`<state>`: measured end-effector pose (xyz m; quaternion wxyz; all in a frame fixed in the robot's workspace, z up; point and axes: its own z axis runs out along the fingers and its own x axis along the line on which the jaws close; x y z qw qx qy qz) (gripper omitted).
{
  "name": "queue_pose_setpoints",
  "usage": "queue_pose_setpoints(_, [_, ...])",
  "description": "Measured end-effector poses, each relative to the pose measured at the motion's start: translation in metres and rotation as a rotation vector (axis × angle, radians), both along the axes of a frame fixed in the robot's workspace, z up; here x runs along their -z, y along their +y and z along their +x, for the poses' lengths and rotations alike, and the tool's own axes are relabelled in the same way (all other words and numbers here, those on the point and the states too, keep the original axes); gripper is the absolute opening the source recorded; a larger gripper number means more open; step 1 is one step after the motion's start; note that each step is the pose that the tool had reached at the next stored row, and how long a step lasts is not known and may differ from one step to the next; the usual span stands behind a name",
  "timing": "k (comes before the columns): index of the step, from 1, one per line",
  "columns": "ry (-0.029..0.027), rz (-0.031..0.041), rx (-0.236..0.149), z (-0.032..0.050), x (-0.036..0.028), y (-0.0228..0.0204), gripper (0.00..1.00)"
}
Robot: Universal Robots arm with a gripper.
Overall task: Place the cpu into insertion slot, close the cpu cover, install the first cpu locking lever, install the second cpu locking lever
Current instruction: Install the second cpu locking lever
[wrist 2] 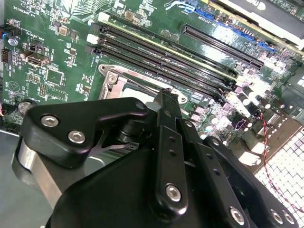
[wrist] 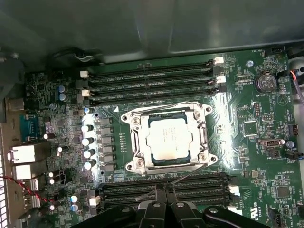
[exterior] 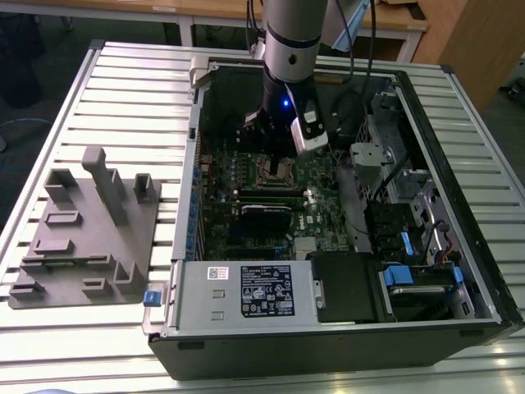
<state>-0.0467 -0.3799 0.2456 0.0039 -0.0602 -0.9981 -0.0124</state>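
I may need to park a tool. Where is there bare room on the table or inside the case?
Free: the slatted table beyond the grey fixture tray, on the exterior view's left of the computer case. Crowded: the green board, packed around the cpu by memory slots, with the gripper low beside the socket.

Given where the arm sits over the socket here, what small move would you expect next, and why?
Probably a short descent toward the socket's edge to work a locking lever. In the first wrist view the silvery-grey square cpu already lies in the insertion slot with the thin silvery metal cpu cover closed around it, and the black gripper hovers beside it.
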Motion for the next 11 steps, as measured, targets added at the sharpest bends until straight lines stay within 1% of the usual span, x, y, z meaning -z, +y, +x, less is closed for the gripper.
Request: queue_pose_setpoints(11, [-0.0003,0.0000,0.000,-0.0023,0.0058,-0.0001,0.11])
